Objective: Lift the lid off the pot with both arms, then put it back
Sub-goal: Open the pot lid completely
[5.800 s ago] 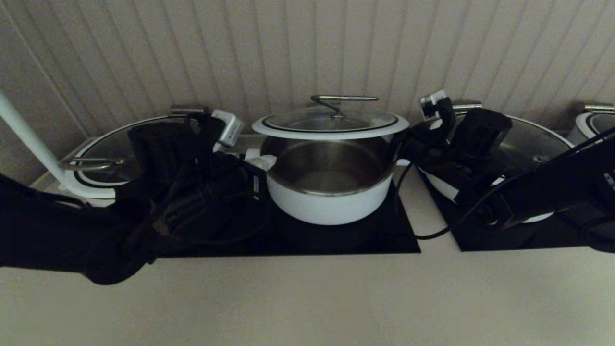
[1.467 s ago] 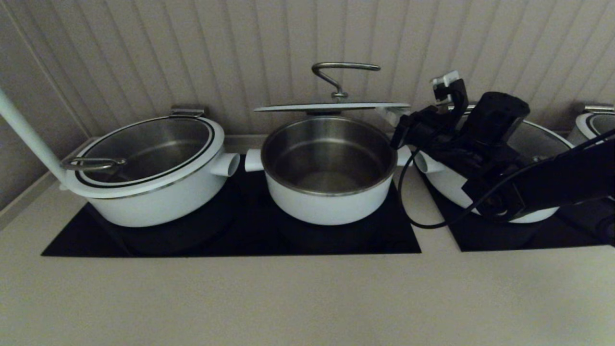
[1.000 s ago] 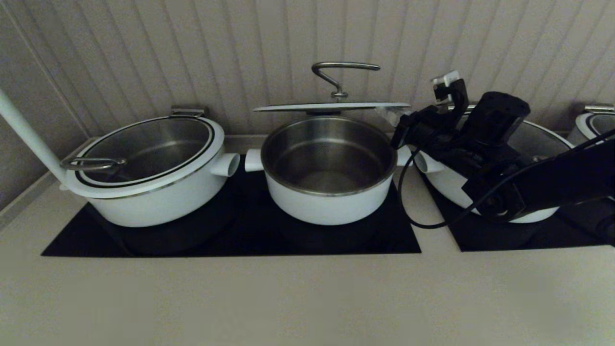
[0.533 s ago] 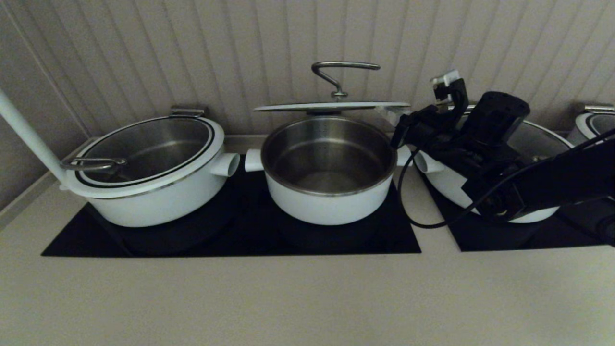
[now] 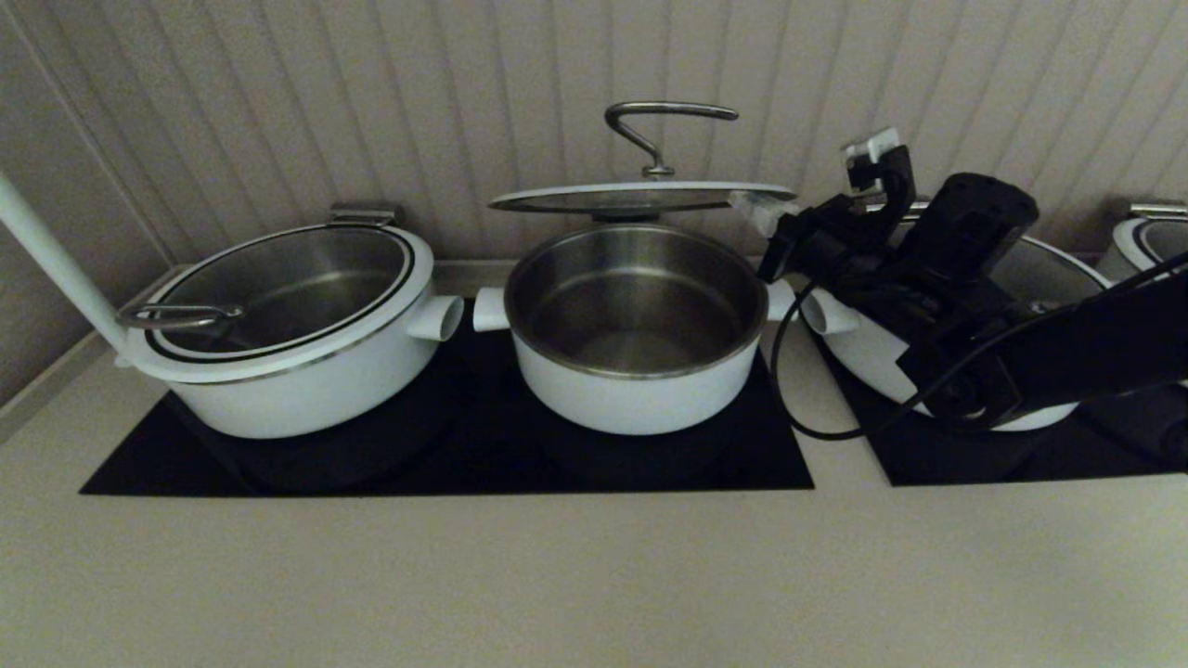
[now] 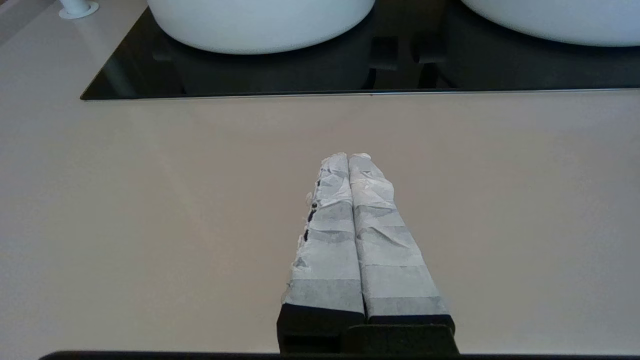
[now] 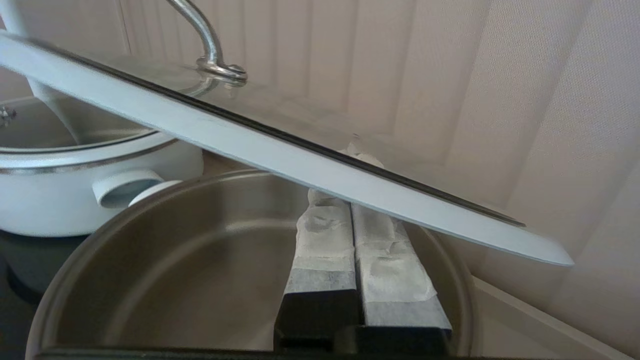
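The lid (image 5: 640,198) is tilted up over the pot (image 5: 636,390), its front edge raised, its steel handle (image 5: 668,111) on top. The pot stands open on the black cooktop (image 5: 445,464). My right gripper (image 5: 756,211) is shut, and its white-wrapped fingers reach under the lid's right rim, which rests on them. In the right wrist view the shut gripper (image 7: 352,205) lies below the tilted rim of the lid (image 7: 280,150), over the pot's steel inside (image 7: 165,270). My left gripper (image 6: 348,157) is shut and empty above the bare counter, out of the head view.
A wider white pot with a glass lid (image 5: 288,315) stands left of the pot, with a white pole (image 5: 56,269) beside it. Another wide pot (image 5: 1049,260) sits behind my right arm. The ribbed wall is close behind the lid.
The right gripper has raised the lid a little higher over the last half second. Since 5.8 s ago the left arm has left the lid's left side and the head view.
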Robot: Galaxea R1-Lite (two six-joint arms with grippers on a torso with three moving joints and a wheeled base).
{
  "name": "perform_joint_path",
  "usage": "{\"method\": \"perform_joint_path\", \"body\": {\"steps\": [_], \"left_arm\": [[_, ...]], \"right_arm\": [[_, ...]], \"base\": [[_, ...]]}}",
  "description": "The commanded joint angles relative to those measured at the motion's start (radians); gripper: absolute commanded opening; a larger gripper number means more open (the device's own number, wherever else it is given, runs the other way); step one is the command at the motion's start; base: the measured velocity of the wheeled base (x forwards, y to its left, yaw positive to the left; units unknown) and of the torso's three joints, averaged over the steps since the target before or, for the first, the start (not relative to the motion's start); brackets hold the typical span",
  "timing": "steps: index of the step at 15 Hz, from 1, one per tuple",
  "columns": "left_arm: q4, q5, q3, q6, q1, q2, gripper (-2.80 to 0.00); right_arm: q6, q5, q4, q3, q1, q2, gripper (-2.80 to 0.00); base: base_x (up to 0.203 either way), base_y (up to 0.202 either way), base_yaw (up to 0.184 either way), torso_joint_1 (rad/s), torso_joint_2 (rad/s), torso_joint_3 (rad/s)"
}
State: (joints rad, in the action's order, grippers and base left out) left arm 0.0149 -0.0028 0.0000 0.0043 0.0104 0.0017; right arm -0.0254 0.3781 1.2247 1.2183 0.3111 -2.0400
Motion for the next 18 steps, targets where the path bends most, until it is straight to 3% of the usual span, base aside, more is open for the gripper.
{"method": "perform_joint_path", "body": {"steps": [1,8,18], "left_arm": [[0.000,0.000,0.000,0.000,0.000,0.000,-2.80],[0.000,0.000,0.000,0.000,0.000,0.000,-2.80],[0.000,0.000,0.000,0.000,0.000,0.000,-2.80]], "right_arm": [[-0.016,0.002,0.009,-0.016,0.000,0.021,-2.80],[-0.083,-0.002,0.009,-0.006,-0.026,0.012,-2.80],[-0.088,-0.024,-0.003,-0.036,-0.029,0.069,-2.80]], "base": [[0.000,0.000,0.000,0.000,0.00,0.000],[0.000,0.000,0.000,0.000,0.00,0.000],[0.000,0.000,0.000,0.000,0.00,0.000]]}}
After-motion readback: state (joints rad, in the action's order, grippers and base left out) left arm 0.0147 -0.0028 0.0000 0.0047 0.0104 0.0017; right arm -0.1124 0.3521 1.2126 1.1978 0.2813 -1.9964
